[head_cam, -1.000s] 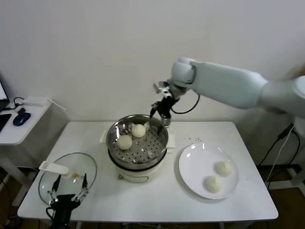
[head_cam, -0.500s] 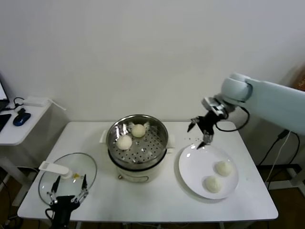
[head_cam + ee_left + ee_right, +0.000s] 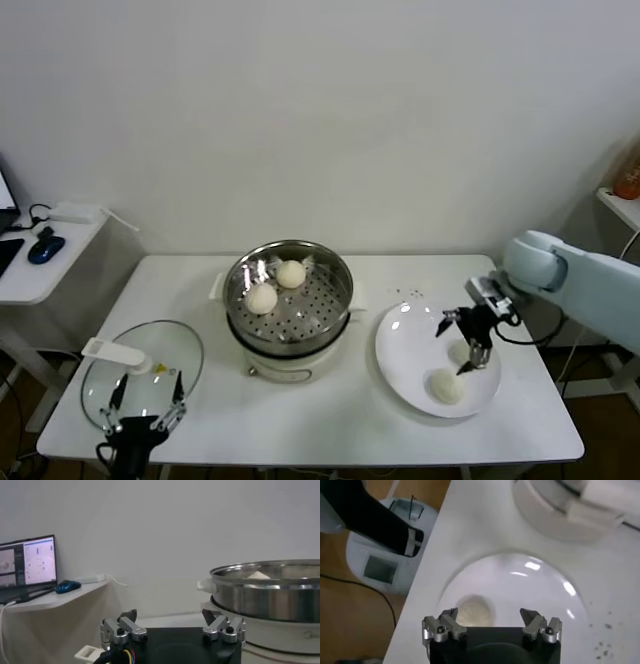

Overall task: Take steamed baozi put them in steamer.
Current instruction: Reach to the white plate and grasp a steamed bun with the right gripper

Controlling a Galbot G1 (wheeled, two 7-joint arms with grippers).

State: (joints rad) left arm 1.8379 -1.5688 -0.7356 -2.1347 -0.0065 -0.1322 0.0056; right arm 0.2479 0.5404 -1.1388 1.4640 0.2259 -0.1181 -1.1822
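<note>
Two steamed baozi (image 3: pixel 276 285) are sitting in the steamer (image 3: pixel 288 305), well off to the left of the right gripper (image 3: pixel 462 346), and two more are on the white plate (image 3: pixel 408 345) right under that gripper. The right gripper hangs over the plate with its fingers spread wide and nothing between them. One bun (image 3: pixel 462 351) is just beneath the fingers, partly hidden by them in the head view, and the other (image 3: pixel 446 386) lies a bit nearer the robot, just past the fingertips. In the right wrist view you can see one bun (image 3: pixel 474 611) on the plate (image 3: pixel 520 590) below and between the open fingers, a little toward one side. The fingertips are clearly above the plate, not touching it.

The two baozi in the steamer lie close together on the perforated bottom, on the side farthest from the right gripper.

The left gripper (image 3: pixel 143 422) is parked well up at the near edge of the table (image 3: pixel 300 410), fingers open and holding nothing, above the near rim of the glass lid (image 3: pixel 140 370) that lies flat on the table. From its wrist view the steamer (image 3: pixel 270 592) sits off to one side, with a bun top (image 3: pixel 257 574) peeking over the rim.
</note>
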